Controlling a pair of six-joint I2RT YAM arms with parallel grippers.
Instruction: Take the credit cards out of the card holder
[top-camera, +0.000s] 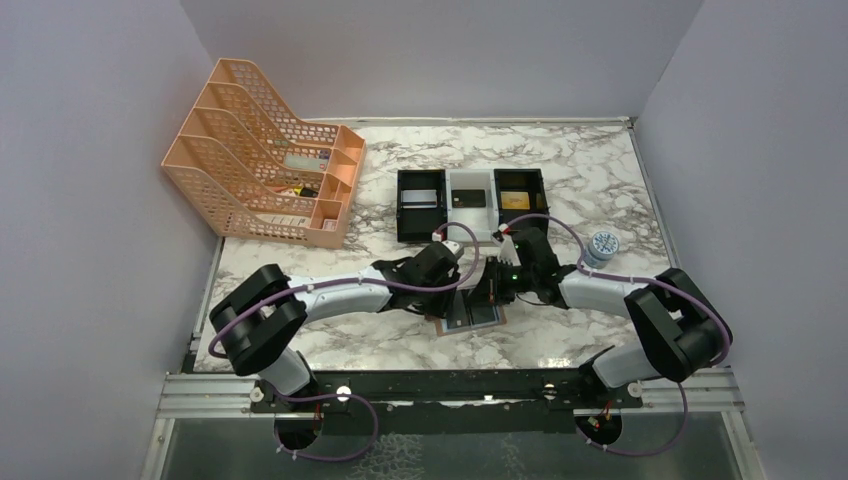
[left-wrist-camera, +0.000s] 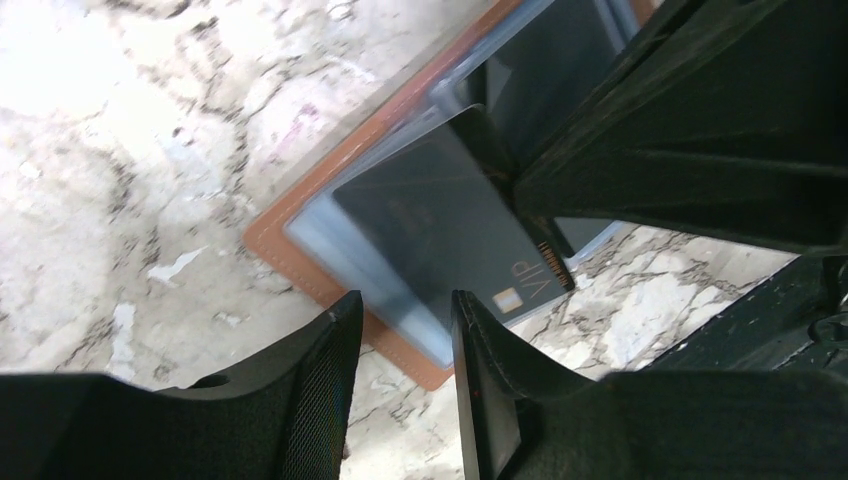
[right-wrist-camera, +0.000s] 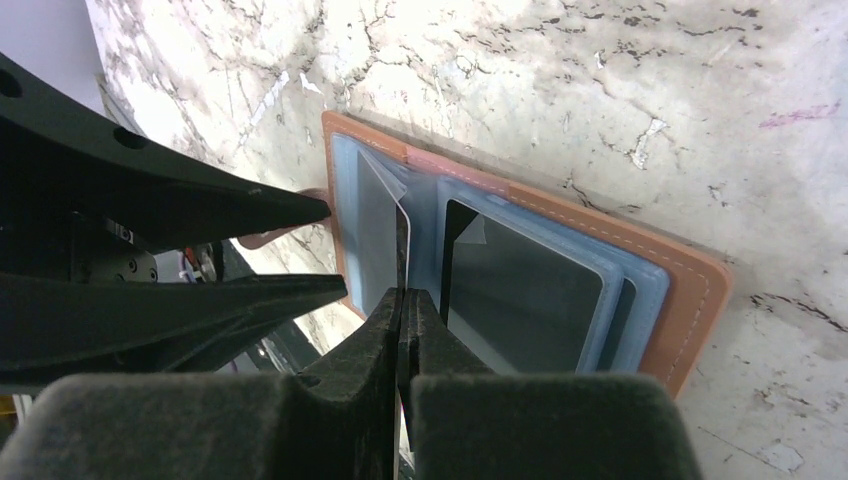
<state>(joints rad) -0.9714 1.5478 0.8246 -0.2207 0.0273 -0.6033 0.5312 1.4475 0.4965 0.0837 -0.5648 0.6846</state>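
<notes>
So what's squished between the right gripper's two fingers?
The dark grey card, pinched edge-on by the right gripper in the right wrist view, over the open card holder.

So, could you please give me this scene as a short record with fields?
holder: tan-brown leather bifold card holder, open on the white marble table
held item: dark grey plastic VIP card, tilted up off the holder's pale blue lining
right gripper: shut on that card's edge
left gripper: open, over the holder's edge
</notes>
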